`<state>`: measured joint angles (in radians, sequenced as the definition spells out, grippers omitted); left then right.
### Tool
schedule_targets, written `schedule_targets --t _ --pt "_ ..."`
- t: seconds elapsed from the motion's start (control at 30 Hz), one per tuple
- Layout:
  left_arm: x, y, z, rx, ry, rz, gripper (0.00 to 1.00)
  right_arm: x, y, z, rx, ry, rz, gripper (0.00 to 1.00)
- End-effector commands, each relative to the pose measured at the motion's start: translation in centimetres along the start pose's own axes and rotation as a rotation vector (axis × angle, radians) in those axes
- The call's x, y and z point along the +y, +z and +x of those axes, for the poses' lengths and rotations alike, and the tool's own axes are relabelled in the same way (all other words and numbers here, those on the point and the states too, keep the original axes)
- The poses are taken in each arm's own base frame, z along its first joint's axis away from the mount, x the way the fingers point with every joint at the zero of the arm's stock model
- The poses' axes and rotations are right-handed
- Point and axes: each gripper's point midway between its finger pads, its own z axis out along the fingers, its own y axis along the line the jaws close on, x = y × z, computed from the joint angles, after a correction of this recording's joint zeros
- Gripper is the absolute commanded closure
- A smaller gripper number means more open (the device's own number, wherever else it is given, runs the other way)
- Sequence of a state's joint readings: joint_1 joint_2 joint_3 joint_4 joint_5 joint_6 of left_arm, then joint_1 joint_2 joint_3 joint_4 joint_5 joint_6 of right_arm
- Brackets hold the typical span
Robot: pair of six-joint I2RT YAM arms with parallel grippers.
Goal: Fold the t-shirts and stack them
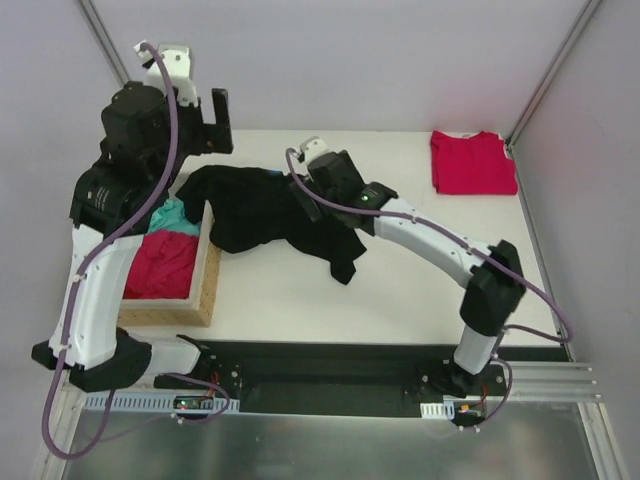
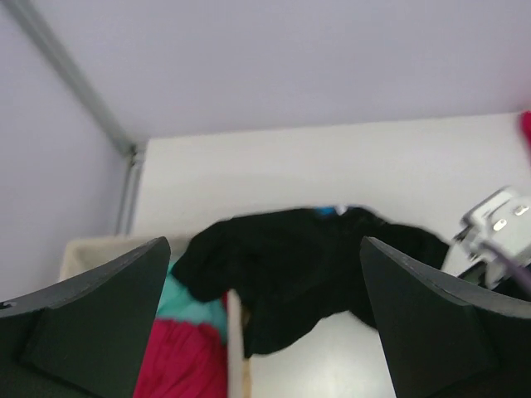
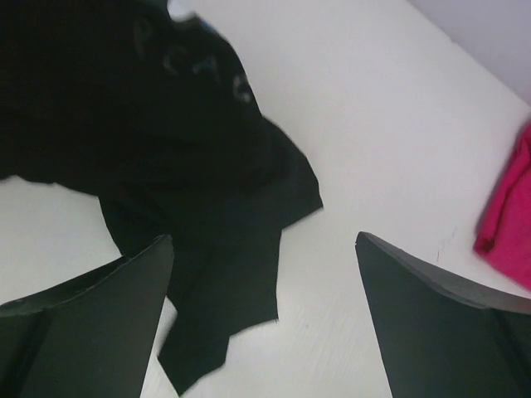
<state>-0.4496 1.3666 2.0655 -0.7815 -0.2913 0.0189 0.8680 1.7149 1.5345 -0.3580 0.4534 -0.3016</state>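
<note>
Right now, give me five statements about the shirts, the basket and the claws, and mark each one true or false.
1. The black t-shirt lies crumpled, with one edge draped over the rim of the basket. True.
2. The red t-shirt lying away from the basket is a crumpled heap. False: it is folded flat.
3. The left claw is shut on the black t-shirt. False: it is open and holds nothing.
4. The right claw is open above the black t-shirt. True.
5. The basket holds nothing. False: red cloth and teal cloth lie in it.
</note>
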Motion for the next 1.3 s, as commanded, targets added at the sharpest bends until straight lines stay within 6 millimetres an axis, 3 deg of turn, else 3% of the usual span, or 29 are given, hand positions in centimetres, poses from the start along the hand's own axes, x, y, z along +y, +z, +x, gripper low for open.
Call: schedule_targets --t 0.0,0.07,0.1,0.13,0.2,0.3,0.37,0.4,0.43,0.5,0.6,0.63,0.67,0.73,0.77,0.8,0.87,0.9,0.97,1.07,1.1,1.13,1.2,1.27 --pt "5.4 2.9 12.6 0.381 0.145 -0.312 0.01 0.5 1.7 -5.1 -0.040 -0.102 -0.010 0.04" --pt "5.1 3.1 15.0 0.429 0.077 -0.280 0.01 1.2 3.6 -5.6 -0.034 -0.129 -0.014 0.04" --pt "6.2 3.2 16.1 0.456 0.039 -0.298 0.01 0.7 3.5 -7.7 -0.077 -0.114 -0.004 0.04" --pt "6.1 3.6 18.1 0.508 0.019 -0.283 0.01 0.6 3.9 -8.4 -0.086 -0.108 0.000 0.04" --pt "6.3 4.0 20.3 0.561 -0.023 -0.272 0.01 0.3 5.6 -9.1 -0.100 -0.090 0.021 0.04" --pt "7.5 4.6 22.2 0.609 -0.018 -0.322 0.01 0.4 7.4 -11.1 -0.185 0.002 -0.013 0.04" --pt "7.7 4.7 22.4 0.615 -0.018 -0.323 0.01 2.0 8.0 -12.1 -0.204 0.065 -0.145 0.04" --pt "7.8 4.8 22.6 0.619 -0.016 -0.325 0.01 2.1 9.5 -11.4 -0.175 0.090 -0.166 0.04" --pt "7.8 4.9 22.5 0.612 -0.019 -0.324 0.01 1.9 9.1 -12.4 -0.186 0.116 -0.178 0.04" --pt "8.4 5.0 22.7 0.624 -0.026 -0.328 0.01 1.8 9.0 -12.5 -0.190 0.108 -0.174 0.04" --pt "9.2 5.7 24.0 0.667 -0.034 -0.350 0.01 1.5 8.9 -11.4 -0.178 0.092 -0.157 0.04" --pt "9.2 6.1 24.7 0.690 -0.037 -0.351 0.01 0.8 7.6 -12.5 -0.219 0.100 -0.149 0.04" --pt "9.0 6.6 25.1 0.696 -0.048 -0.343 0.01 1.1 8.0 -11.0 -0.188 0.081 -0.153 0.04" --pt "8.7 7.5 26.2 0.725 -0.077 -0.315 0.01 0.5 6.3 -11.7 -0.222 0.087 -0.160 0.04" --pt "8.7 8.0 26.3 0.720 -0.097 -0.318 0.01 0.7 5.9 -11.5 -0.225 0.087 -0.171 0.04" --pt "8.9 8.5 26.5 0.722 -0.113 -0.321 0.01 1.1 6.1 -10.0 -0.199 0.078 -0.186 0.04" --pt "8.5 9.5 26.0 0.696 -0.133 -0.287 0.01 0.9 4.7 -10.5 -0.235 0.089 -0.198 0.04" --pt "7.7 10.7 25.0 0.644 -0.149 -0.235 0.01 1.3 4.8 -9.3 -0.214 0.087 -0.210 0.04" --pt "5.7 11.9 23.5 0.581 -0.181 -0.110 0.01 1.5 3.7 -9.5 -0.233 0.087 -0.226 0.04" --pt "5.0 13.4 21.1 0.508 -0.193 -0.053 0.01 1.9 3.1 -8.2 -0.222 0.067 -0.225 0.04" --pt "5.1 13.8 20.0 0.484 -0.189 -0.051 0.01 1.9 2.1 -8.5 -0.238 0.063 -0.224 0.04" --pt "5.1 14.1 20.1 0.486 -0.183 -0.050 0.01 2.0 2.1 -7.4 -0.222 0.049 -0.219 0.04" --pt "5.9 14.4 19.9 0.478 -0.162 -0.087 0.14 1.9 0.9 -7.6 -0.248 0.046 -0.215 0.04" --pt "6.6 14.7 19.9 0.481 -0.151 -0.111 0.20 1.9 0.5 -6.5 -0.237 0.033 -0.206 0.04"
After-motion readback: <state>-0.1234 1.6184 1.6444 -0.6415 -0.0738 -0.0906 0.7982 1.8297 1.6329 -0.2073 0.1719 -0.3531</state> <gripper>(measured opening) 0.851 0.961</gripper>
